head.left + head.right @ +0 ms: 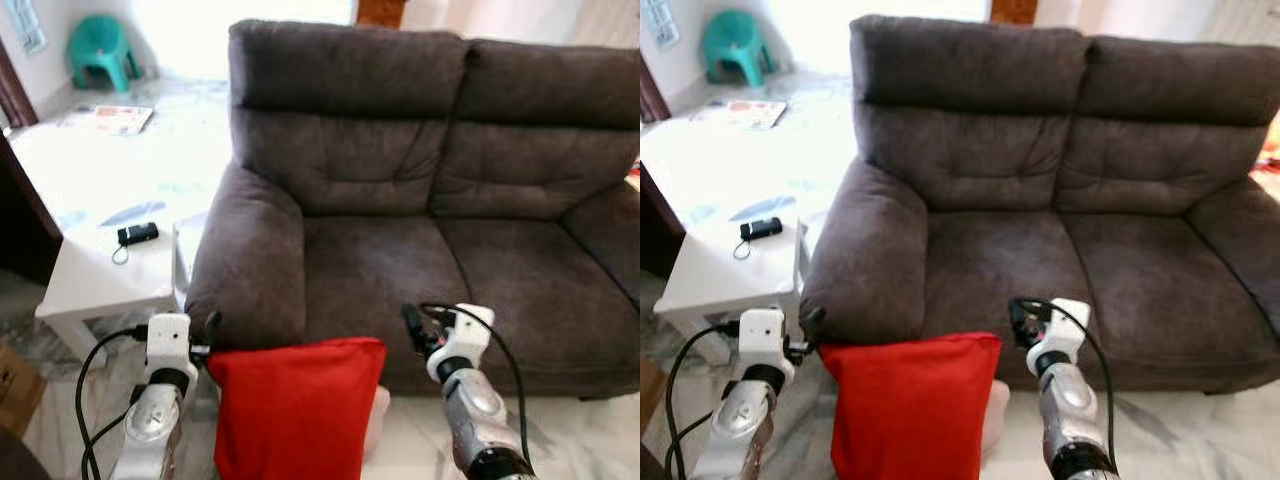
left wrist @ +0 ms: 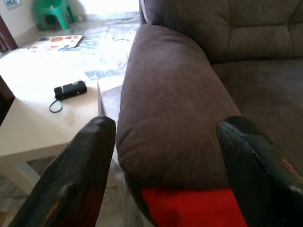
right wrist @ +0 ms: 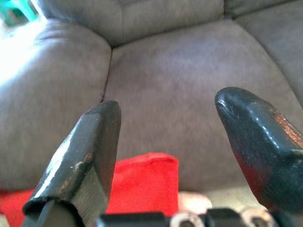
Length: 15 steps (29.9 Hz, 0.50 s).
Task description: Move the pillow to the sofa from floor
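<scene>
flanking red pillow (image 1: 295, 405) before sofa (image 1: 430, 190), both hands spread.

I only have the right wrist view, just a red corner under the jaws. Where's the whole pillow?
Observer: The red pillow stands upright in front of the sofa, between the two arms.
Operator: Where's the left gripper?
Observer: The left gripper is at the pillow's upper left corner, jaws open, facing the armrest.
Operator: Anything on that side to avoid?
Observer: A white table with a small black device on it stands beside that armrest.
</scene>
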### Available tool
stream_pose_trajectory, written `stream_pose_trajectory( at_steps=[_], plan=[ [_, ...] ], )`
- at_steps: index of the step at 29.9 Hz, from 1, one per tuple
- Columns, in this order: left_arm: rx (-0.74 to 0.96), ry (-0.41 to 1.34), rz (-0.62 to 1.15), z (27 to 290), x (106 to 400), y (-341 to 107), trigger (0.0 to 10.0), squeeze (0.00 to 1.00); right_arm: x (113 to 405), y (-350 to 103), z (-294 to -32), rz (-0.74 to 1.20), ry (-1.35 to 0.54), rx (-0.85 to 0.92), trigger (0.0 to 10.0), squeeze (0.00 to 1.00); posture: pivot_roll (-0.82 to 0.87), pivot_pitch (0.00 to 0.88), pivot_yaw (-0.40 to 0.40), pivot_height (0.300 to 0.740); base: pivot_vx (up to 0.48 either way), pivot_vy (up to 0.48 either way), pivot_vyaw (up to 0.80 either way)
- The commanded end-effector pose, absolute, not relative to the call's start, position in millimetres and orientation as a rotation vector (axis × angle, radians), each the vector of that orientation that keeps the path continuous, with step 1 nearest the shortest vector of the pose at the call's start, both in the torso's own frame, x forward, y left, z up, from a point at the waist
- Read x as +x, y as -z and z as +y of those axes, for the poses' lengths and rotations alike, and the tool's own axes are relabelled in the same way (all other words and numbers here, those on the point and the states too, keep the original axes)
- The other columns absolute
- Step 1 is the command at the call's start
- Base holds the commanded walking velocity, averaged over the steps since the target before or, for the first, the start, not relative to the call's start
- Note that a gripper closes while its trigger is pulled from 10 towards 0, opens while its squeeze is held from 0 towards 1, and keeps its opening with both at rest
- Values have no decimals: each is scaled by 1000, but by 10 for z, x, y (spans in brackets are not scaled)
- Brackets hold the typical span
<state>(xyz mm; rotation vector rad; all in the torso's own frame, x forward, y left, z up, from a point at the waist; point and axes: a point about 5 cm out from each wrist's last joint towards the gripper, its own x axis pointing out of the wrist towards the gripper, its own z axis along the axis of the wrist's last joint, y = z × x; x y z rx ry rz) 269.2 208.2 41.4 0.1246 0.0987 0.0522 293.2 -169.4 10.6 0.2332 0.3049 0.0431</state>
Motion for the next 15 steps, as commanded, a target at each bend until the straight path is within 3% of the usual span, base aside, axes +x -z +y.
stream_pose_trajectory(
  at_steps=[1,15],
  plan=[
    [113,-54,121,2080,2679,-367,10000,0,3002,-171,-1708,290,-40,232,10000,0,83,0,-82,740,0,0,0],
    [122,-62,94,2053,2688,-400,10000,0,3066,-268,-1685,228,-50,251,10000,0,74,0,-80,740,0,0,0]
  ],
)
